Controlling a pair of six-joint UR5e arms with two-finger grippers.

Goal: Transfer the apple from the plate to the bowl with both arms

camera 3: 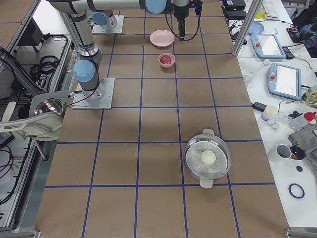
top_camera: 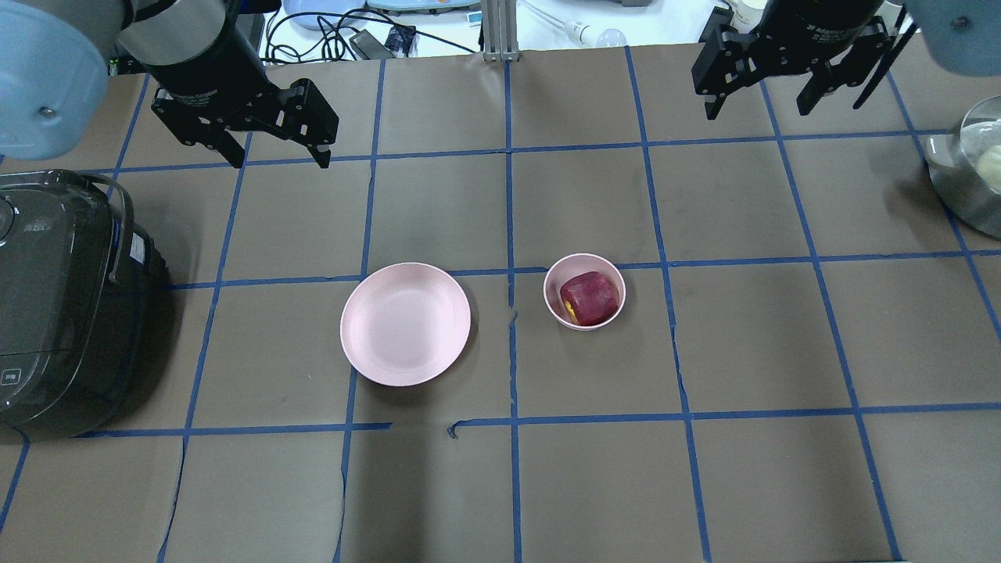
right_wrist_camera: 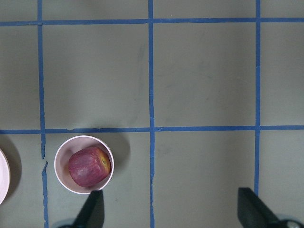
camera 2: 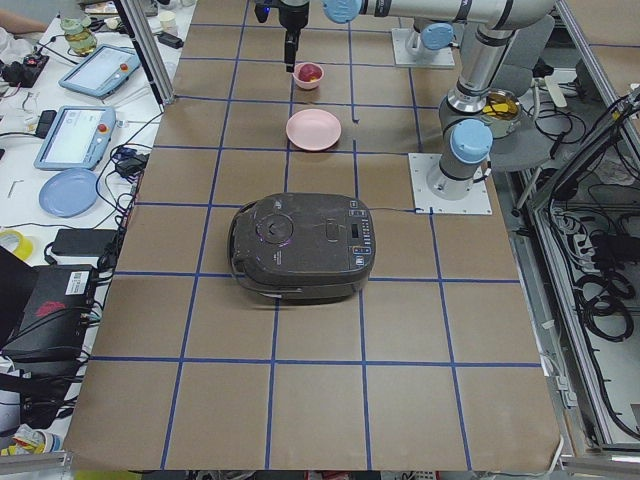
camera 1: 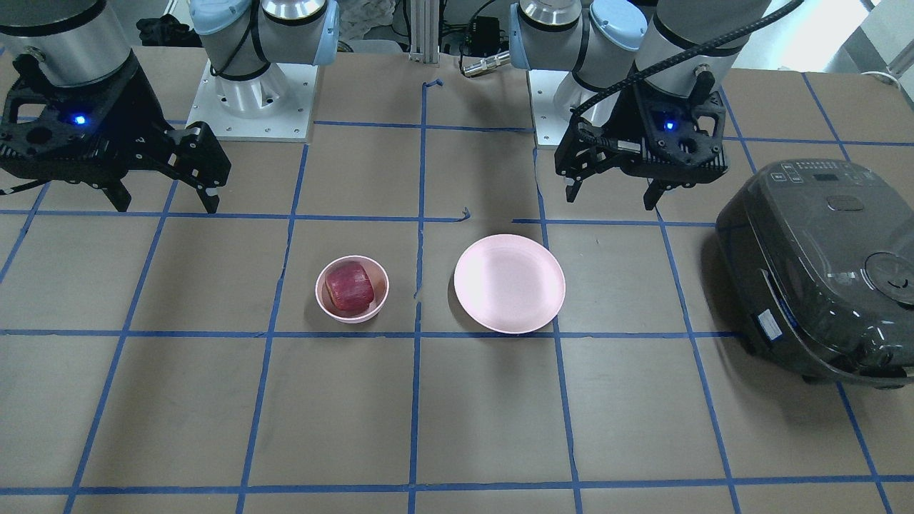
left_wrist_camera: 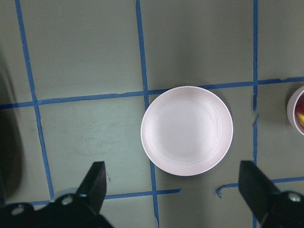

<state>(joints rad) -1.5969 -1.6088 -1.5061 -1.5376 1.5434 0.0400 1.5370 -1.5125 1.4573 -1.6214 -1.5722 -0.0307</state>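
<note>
Apple (top_camera: 590,298), dark red, seated in bowl (top_camera: 550,299) just right of plate (top_camera: 405,324), mid-counter (top_camera: 704,477); left tool (top_camera: 279,160) and right tool (top_camera: 757,111) spread wide, holding nothing, raised far side.

Brown table (top_camera: 704,485) w/ blue tape grid (top_camera: 510,195). Dark cooker (top_camera: 55,305) outboard of left gripper (top_camera: 279,163), steel pot (top_camera: 966,184) outboard of right gripper (top_camera: 757,112). White bench (camera 2: 30,200) w/ tablets (camera 2: 75,135) beyond both.
</note>
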